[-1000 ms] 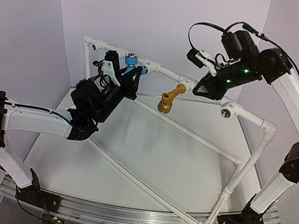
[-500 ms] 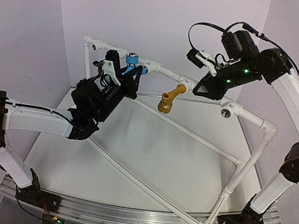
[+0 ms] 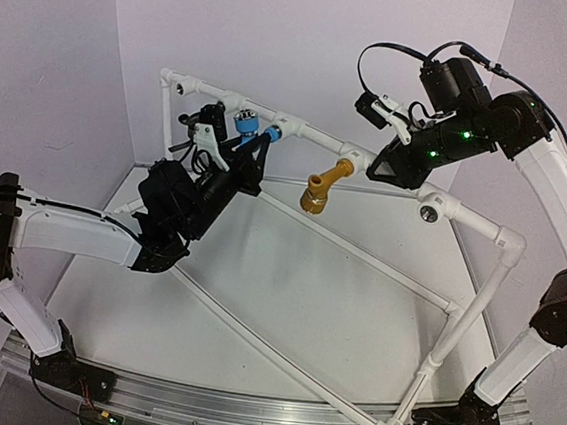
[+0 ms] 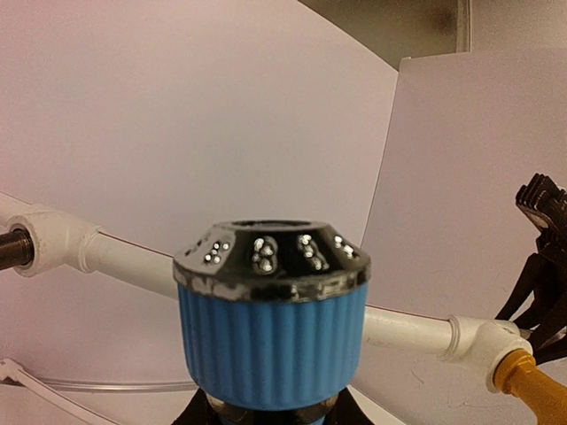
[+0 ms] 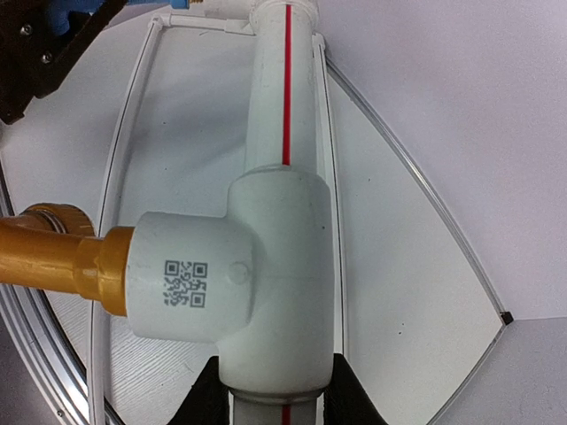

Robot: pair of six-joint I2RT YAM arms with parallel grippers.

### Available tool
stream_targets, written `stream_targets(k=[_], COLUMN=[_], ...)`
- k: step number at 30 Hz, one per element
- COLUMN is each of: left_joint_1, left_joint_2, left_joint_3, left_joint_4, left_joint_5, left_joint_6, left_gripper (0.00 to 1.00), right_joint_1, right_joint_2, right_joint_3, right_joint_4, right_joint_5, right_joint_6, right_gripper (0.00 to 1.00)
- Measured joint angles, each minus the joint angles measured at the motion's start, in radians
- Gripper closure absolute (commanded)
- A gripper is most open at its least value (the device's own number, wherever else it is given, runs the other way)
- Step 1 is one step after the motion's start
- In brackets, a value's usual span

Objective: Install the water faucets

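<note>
- The yellow faucet [image 3: 323, 187] looks done: it sits in a tee fitting [image 5: 266, 257] on the back rail of the white pipe frame [image 3: 480, 292], near twelve o'clock in the top view. Its spout points between seven and eight o'clock.
- The blue faucet [image 4: 270, 341] is the one in hand. It is up at the back rail at about eleven o'clock, clamped in the left gripper [image 3: 252, 139], whose jaws are pinched narrow around its body below the ribbed knob.
- Whether the blue faucet is fully seated I cannot tell. The top view shows blue at the fitting just to its three o'clock side, so I judge it to be going in or nearly home.
- The right gripper [image 3: 386, 170], at one o'clock, is closed around the pipe just under the yellow faucet's tee fitting (its fingers flank the pipe in the wrist view). I take this as bracing the frame, not installing anything.
- An open socket [image 3: 429, 214] faces the front at about two o'clock, with nothing in it.
- The black faucet does not show clearly in any view. A dark stub sits in a fitting at nine o'clock in the left wrist view, and I take it to be this faucet.
- My estimate: one faucet is in, the second is partly in and the third is already in.
</note>
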Motion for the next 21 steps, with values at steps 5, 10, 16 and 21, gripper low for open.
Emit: stream_targets(k=[5,10,16,21], left_joint_1=[-0.002,-0.002,0.007,0.032], left_joint_2=[-0.002,-0.011,-0.029,-0.045], left_joint_3=[0.01,0.028,0.062,0.118], left_joint_4=[-0.042,-0.093,-0.181,-0.275], left_joint_5=[-0.009,-0.013,-0.007,0.023], left_joint_6=[-0.038,-0.072,-0.115,-0.157], left_gripper=[0.83,0.79,0.75,0.73], right_joint_1=[-0.001,-0.003,-0.005,-0.005], right_joint_2=[-0.002,-0.003,-0.006,-0.008], right_joint_3=[-0.006,-0.009,-0.016,-0.02], right_joint_4=[0.006,0.01,0.019,0.023], right_joint_5=[0.008,0.012,0.015,0.01], right_joint_6=[-0.002,-0.002,-0.003,-0.006], right_gripper=[1.0,1.0,1.0,1.0])
